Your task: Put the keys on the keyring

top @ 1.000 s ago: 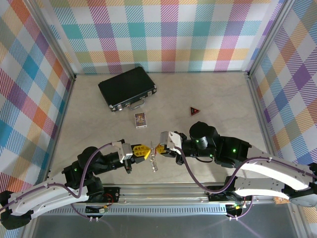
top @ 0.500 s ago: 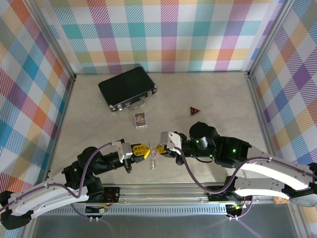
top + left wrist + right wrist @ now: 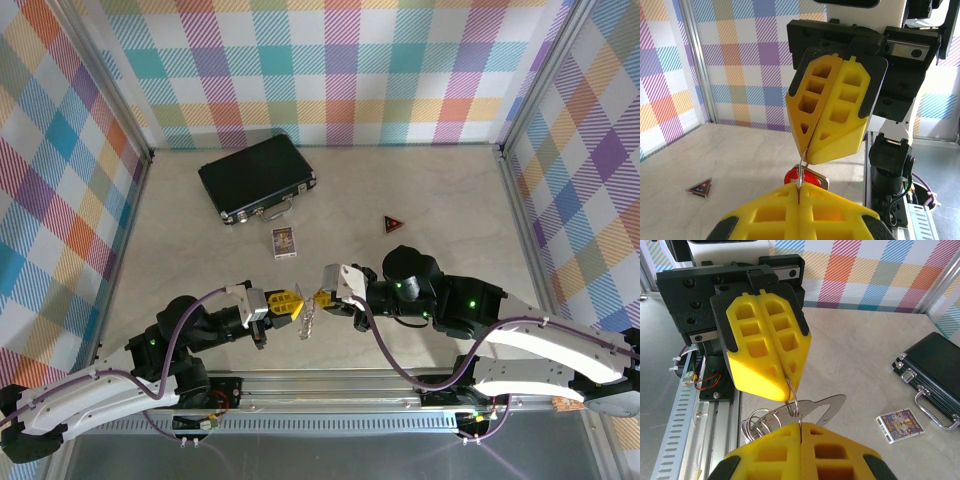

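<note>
My left gripper [image 3: 297,305] and right gripper [image 3: 320,297] meet tip to tip above the table's near edge. Both are shut on one small wire ring [image 3: 796,399] of the keyring [image 3: 832,407], a flat silvery piece that hangs under them with several loose rings [image 3: 756,424]. From above, the keyring [image 3: 308,323] dangles between the two tips. In the left wrist view my left gripper [image 3: 799,189] pinches the thin wire, which runs up into the right gripper [image 3: 807,150]. The keys' red tag [image 3: 810,176] sits just beyond my left fingertips. The right wrist view has my right gripper [image 3: 801,426] facing the left gripper [image 3: 788,382].
A black case [image 3: 257,178] with a metal handle lies at the back left. A small card [image 3: 284,242] lies in front of it. A dark red triangular piece [image 3: 393,224] sits right of centre. The metal rail [image 3: 330,385] runs along the near edge.
The hanging keyring has swung slightly left and up between the fingertips. Both arms have hardly moved and both grippers stay shut.
</note>
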`<state>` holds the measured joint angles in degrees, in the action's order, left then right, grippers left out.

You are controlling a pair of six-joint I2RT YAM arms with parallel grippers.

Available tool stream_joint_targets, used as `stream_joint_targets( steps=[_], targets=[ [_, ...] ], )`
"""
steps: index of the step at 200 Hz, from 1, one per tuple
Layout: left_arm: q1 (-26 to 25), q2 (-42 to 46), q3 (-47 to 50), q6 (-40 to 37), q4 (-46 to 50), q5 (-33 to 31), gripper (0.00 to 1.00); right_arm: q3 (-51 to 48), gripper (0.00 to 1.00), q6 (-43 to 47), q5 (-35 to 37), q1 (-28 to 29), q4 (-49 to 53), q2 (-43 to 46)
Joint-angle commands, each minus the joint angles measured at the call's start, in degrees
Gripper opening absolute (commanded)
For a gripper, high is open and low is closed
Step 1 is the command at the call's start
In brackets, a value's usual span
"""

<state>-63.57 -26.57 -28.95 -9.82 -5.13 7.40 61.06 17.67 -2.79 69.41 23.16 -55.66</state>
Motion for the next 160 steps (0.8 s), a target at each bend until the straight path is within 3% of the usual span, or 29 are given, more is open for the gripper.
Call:
stream_joint_targets(
  steps=[1,160],
  targets=[
    [-0.2,0.3,0.3,0.4,-3.7,-0.3,0.0,-0.3,0.0,1.0,-0.7,0.5,-1.6,0.4],
    [-0.2,0.9,0.8,0.4,-3.8,-0.6,0.0,-0.2,0.0,1.9,1.4,1.0,-0.5,0.6]
  ],
)
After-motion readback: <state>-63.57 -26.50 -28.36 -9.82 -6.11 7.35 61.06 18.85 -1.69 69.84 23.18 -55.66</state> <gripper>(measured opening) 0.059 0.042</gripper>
